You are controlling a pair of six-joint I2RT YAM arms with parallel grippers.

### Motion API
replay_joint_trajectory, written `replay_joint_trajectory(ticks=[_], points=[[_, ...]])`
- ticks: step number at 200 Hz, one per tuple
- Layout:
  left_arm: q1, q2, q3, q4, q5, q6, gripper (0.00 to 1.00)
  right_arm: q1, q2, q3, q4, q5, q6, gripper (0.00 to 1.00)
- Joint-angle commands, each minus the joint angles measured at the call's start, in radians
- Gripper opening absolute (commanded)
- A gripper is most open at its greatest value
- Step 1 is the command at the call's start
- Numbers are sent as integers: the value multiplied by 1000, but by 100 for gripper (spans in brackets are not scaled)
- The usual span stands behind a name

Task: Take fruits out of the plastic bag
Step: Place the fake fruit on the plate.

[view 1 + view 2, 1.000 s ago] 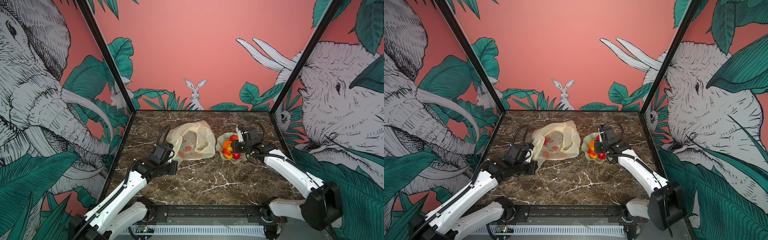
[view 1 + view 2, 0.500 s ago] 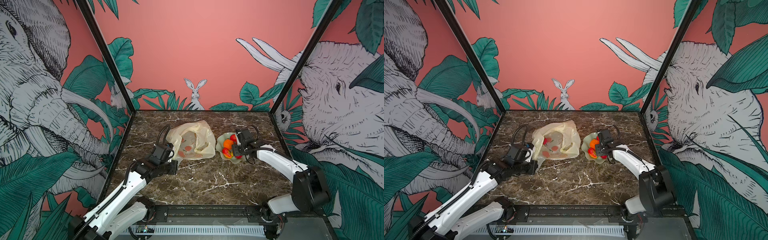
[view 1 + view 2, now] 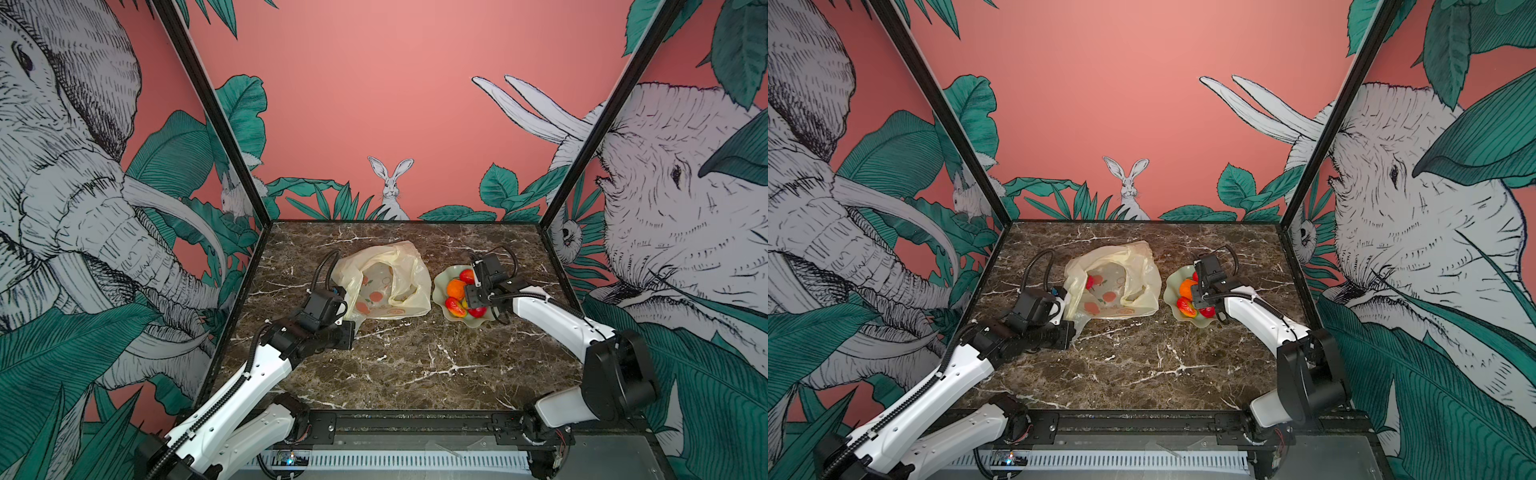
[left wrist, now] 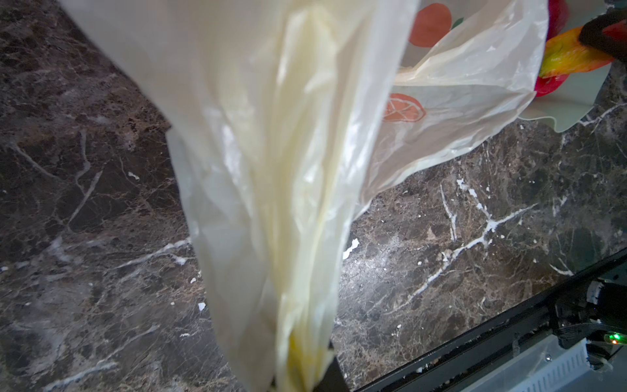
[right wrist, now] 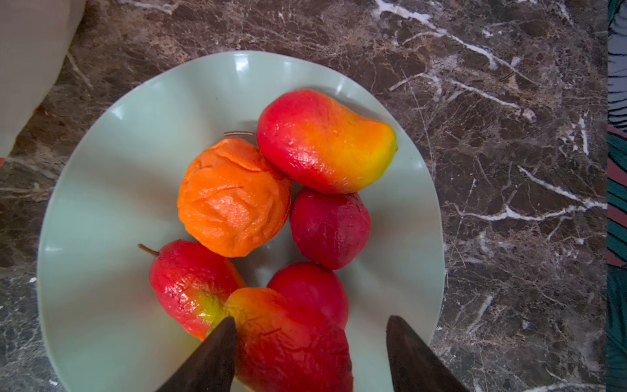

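The pale-yellow plastic bag (image 3: pixel 388 266) (image 3: pixel 1142 286) lies slumped on the marble with its mouth open. My left gripper (image 3: pixel 350 332) (image 4: pixel 302 383) is shut on a bunched edge of the bag (image 4: pixel 271 169) and holds it up. Several fruits lie in the pale green dish (image 5: pixel 101 203) (image 3: pixel 441 284): an orange (image 5: pixel 234 197), a red-yellow oval one (image 5: pixel 322 142) and round red ones (image 5: pixel 329 227). My right gripper (image 5: pixel 310 320) (image 3: pixel 471 297) hangs open over the dish. A red-yellow fruit (image 5: pixel 288 339) lies between its fingers, with one finger clearly apart from it. A red patch (image 3: pixel 1089 282) shows inside the bag; I cannot tell if it is a fruit.
The dish (image 3: pixel 1173 291) stands just right of the bag, well clear of the right wall. A black frame rail (image 3: pixel 415 419) runs along the table's front edge. Painted walls close in the left, back and right sides.
The right gripper's jaws have spread over the dish, leaving the red-yellow fruit loose between them, and the right arm's elbow has swung inward. The left gripper and the bag have not moved.
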Motion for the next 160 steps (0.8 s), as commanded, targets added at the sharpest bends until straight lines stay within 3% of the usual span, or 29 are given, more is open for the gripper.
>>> replay_joint_trajectory(ticks=[1,71,160], points=[[-2,-16,-13,1,-3,-15,0,14,-15,-15,11,-32,-16,68],[-2,-9,-12,7,0,-12,0,81,-90,-50,-41,-43,-42,68],[-2,-9,-18,25,4,-12,0,84,-172,-62,-83,-127,2,68]])
